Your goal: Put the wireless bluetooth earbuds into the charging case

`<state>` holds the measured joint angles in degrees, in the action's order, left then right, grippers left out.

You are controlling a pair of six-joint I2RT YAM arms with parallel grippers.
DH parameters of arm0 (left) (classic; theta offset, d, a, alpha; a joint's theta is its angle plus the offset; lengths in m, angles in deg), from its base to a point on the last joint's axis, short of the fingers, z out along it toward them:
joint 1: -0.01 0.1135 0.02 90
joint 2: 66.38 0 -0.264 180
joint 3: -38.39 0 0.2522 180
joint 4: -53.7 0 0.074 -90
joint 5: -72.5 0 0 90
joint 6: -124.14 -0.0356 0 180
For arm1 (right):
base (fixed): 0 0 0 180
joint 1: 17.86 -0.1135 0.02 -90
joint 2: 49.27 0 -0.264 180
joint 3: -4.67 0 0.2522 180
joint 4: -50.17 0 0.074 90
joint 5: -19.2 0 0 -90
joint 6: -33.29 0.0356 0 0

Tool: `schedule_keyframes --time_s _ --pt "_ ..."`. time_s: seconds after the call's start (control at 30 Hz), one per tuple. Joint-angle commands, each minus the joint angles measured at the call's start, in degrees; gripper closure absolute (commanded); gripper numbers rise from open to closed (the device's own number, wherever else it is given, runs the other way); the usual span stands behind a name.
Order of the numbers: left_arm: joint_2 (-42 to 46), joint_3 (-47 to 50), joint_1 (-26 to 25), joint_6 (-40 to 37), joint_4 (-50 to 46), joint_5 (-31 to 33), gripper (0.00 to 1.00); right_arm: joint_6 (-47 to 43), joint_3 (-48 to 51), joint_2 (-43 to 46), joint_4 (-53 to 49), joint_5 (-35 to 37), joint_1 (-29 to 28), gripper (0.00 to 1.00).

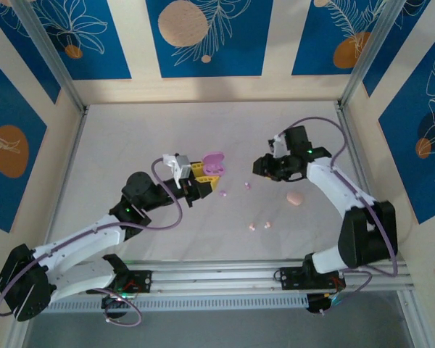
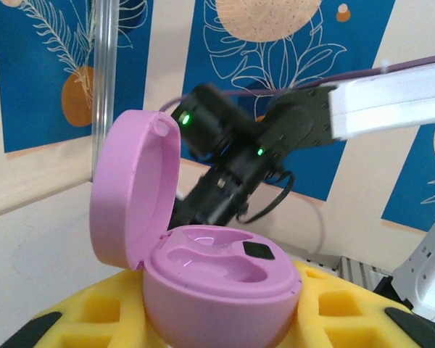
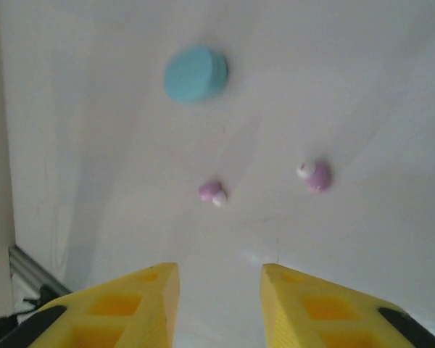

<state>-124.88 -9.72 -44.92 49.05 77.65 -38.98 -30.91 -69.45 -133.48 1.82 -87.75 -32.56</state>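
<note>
The pale, matte table fills the floor of a booth with blue patterned walls. The white left arm reaches from the near left corner toward the middle. The white right arm bends in from the near right.

The left gripper has its yellow fingers closed on a lilac-pink oval plastic charging case, held above the table just left of centre. Its round lid stands open and upright on the far side, and both moulded wells in the base are empty. In the left wrist view, the black end of the right arm shows beyond the case.

The right gripper hangs just right of the held case. Its yellow fingers are parted with a clear gap between them and nothing in it.

A closed peach-pink oval case lies on the table near the right arm. A closed light blue oval case lies beyond the right gripper's fingertips in the right wrist view.

Two small lilac earbuds lie loose on the table, apart from each other, between the fingertips and the blue case. Nearer the arm bases, two pale pink earbuds lie just beside each other.
</note>
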Motion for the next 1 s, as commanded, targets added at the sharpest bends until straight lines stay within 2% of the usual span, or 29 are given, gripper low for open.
schedule_keyframes --time_s 0.0,0.2,0.37,0.47,0.63,0.97 --pt "1.78 0.34 -0.51 -0.71 1.57 1.72 0.78 0.05 -4.18 -4.46 -2.88 -3.07 -4.81 0.63" --pt "4.3 0.25 -0.52 -1.82 -0.82 2.79 0.78 -2.79 -11.86 -15.77 -4.53 -0.27 -10.59 0.61" --pt "6.19 0.42 -0.54 -2.69 -2.62 3.62 0.78 -4.32 -18.05 -23.37 -5.88 2.19 -12.61 0.59" --pt "6.89 0.34 -0.56 -3.09 -3.47 3.98 0.78 -3.34 -19.18 -24.61 -5.68 8.0 -12.66 0.6" --pt "7.65 0.87 -0.57 -3.63 -4.05 4.5 0.78 -5.84 -18.28 -26.34 -2.03 1.15 -12.4 0.6" --pt "7.78 0.51 -0.6 -3.76 -4.97 4.02 0.78 -5.56 -20.53 -32.27 -0.12 1.38 -14.19 0.58"
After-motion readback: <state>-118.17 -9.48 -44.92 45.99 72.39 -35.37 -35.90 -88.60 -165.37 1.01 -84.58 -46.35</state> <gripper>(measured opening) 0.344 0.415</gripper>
